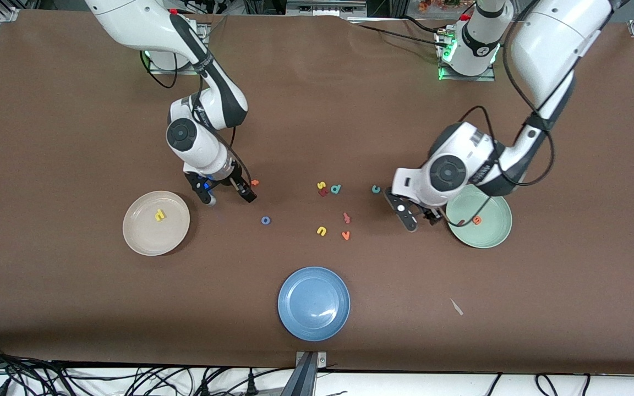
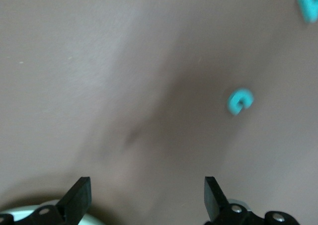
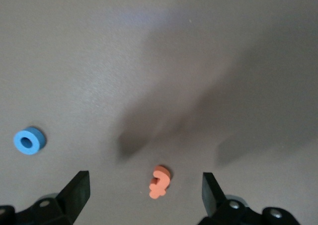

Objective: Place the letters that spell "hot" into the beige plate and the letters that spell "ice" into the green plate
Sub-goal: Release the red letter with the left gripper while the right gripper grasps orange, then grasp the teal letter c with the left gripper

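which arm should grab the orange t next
Right: its open end effector hangs just over the orange t, near the beige plate. The left end effector is by the green plate.

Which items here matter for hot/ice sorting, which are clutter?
Job:
yellow h in beige plate
blue o
orange t
teal c
orange e in green plate

Lying about:
blue plate
yellow u
orange v
teal d

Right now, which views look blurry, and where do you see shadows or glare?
Front view: sharp, with a small glare patch on the blue plate. Left wrist view: soft, the teal c smeared, a broad shadow across the table. Right wrist view: clearer, the orange t crisp, with dark shadows beside it.
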`<state>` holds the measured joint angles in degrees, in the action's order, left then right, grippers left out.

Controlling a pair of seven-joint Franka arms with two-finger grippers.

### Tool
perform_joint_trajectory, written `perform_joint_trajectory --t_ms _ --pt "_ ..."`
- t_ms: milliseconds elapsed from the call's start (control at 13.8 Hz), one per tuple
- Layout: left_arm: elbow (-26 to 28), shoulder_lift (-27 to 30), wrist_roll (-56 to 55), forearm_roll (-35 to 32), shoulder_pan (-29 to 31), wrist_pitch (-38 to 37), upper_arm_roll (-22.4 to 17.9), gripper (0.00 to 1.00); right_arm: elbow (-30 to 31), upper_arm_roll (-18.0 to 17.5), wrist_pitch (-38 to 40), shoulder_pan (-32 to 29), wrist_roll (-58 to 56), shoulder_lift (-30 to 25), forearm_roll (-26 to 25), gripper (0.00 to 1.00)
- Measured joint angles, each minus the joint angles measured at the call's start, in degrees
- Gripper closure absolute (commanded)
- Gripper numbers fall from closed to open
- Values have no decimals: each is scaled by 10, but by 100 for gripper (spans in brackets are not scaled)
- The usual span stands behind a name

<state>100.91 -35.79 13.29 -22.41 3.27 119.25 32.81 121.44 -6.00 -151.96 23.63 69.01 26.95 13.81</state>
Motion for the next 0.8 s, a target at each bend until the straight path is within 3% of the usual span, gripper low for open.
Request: perform_joint_trajectory --t_ms 289,506,579,651,796 --pt "1 -10 -185 17 -44 -1 0 0 6 3 0 -2 1 2 0 0" --pt "6 -26 -256 17 -64 28 -1 0 9 3 0 -1 1 5 0 0" --pt "9 -32 -263 17 -66 44 -2 2 10 3 0 -1 1 6 0 0" --pt "11 -37 -266 17 -66 54 -3 11 11 3 0 0 3 6 0 0" --pt "12 -47 -273 15 -66 61 -5 15 11 3 1 7 14 6 0 0"
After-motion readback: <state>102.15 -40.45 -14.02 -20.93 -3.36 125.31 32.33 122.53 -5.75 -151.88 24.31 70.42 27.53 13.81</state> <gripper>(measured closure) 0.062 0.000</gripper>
